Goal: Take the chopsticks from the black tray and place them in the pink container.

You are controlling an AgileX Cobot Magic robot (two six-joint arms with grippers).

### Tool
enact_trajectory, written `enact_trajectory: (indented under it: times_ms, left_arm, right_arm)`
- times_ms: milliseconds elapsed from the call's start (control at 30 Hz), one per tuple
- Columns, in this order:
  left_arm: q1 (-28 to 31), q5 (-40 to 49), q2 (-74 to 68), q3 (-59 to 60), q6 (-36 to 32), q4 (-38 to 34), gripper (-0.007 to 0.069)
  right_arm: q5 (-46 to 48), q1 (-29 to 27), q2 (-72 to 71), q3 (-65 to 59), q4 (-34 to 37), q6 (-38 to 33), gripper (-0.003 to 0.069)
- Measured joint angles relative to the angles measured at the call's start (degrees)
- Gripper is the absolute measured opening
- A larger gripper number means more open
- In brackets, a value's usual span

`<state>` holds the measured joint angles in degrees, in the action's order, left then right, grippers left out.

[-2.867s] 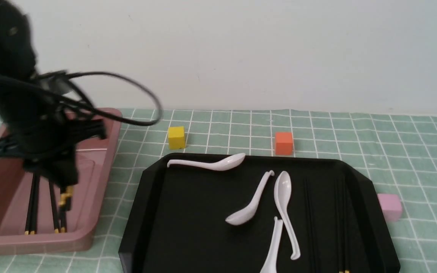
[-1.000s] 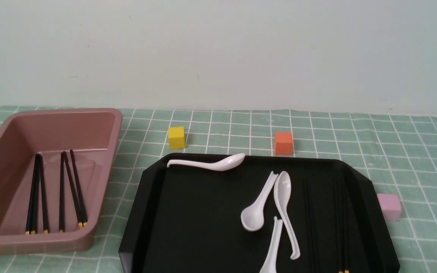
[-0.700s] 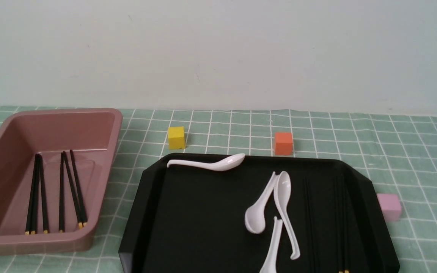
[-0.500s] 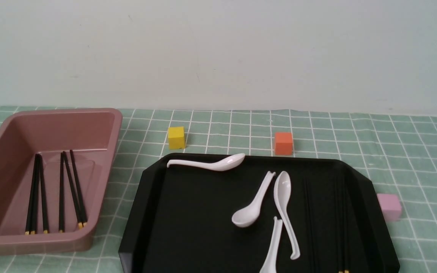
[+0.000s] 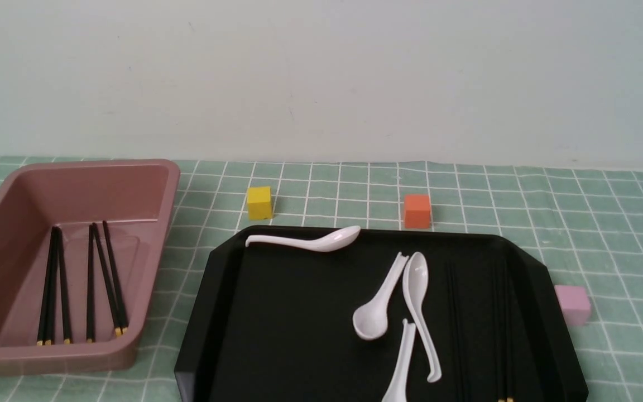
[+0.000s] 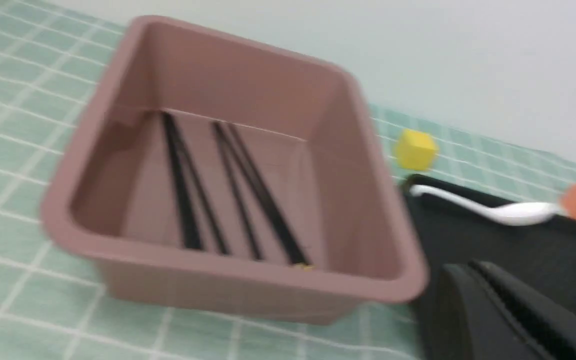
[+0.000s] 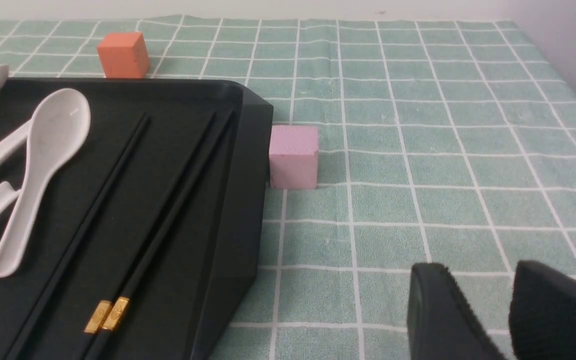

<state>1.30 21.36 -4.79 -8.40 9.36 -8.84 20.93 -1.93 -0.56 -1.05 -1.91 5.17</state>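
Note:
The pink container stands at the left, and several black chopsticks lie on its floor with gold ends toward me. More chopsticks rest along the right side of the black tray, faint against it in the front view. My left gripper hangs near the container's front corner, beside the tray's edge, its jaws pressed together and empty. My right gripper is open over bare cloth to the right of the tray. Neither gripper shows in the front view.
Several white spoons lie in the tray, one along its far rim. A yellow cube and an orange cube sit behind the tray. A pale pink cube touches its right edge. Green checked cloth covers the table.
The left arm has pulled back from over the container and out of the front view, leaving chopsticks inside. The middle spoon's bowl has swung a little from side to side.

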Motion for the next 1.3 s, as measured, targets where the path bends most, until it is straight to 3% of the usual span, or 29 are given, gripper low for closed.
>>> enact_trajectory:
  times_ms: [100, 200, 500, 1300]
  left_arm:
    - [0.0, -2.6, 4.4, 6.8, 3.0, 5.5, -0.0013]
    - [0.0, -2.9, 5.2, 9.5, 3.5, 6.5, -0.0013]
    - [-5.3, -0.9, 5.5, 10.1, 3.7, 7.3, -0.001]
    - [-5.6, 0.7, 5.5, 10.1, 3.7, 7.5, 0.0005]
  right_arm:
    - [0.0, 0.0, 0.0, 0.0, 0.0, 0.0, 0.024]
    - [0.0, 0.0, 0.0, 0.0, 0.0, 0.0, 0.024]
    - [0.0, 0.0, 0.0, 0.0, 0.0, 0.0, 0.024]
    - [0.0, 0.0, 0.0, 0.0, 0.0, 0.0, 0.024]
